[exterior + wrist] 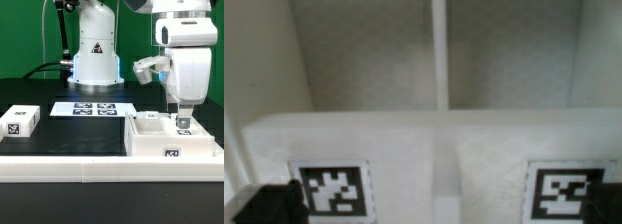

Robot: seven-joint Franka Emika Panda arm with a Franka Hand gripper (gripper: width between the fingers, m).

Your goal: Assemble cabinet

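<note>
The cabinet [170, 142] is a large white box lying at the exterior view's right, with a tag on its front. My gripper [183, 116] hangs straight down over its right part, fingertips just at a small tagged face there. In the wrist view the gripper [434, 208] looks down on a white cabinet face [438, 150] carrying two tags. One dark finger [260, 205] shows at each picture edge, spread wide either side of that face. I cannot tell whether the fingers touch it.
A small white tagged piece [20, 122] lies at the exterior view's left. The marker board [92, 108] lies in front of the white robot base [95, 55]. A long white ledge [70, 158] runs along the front.
</note>
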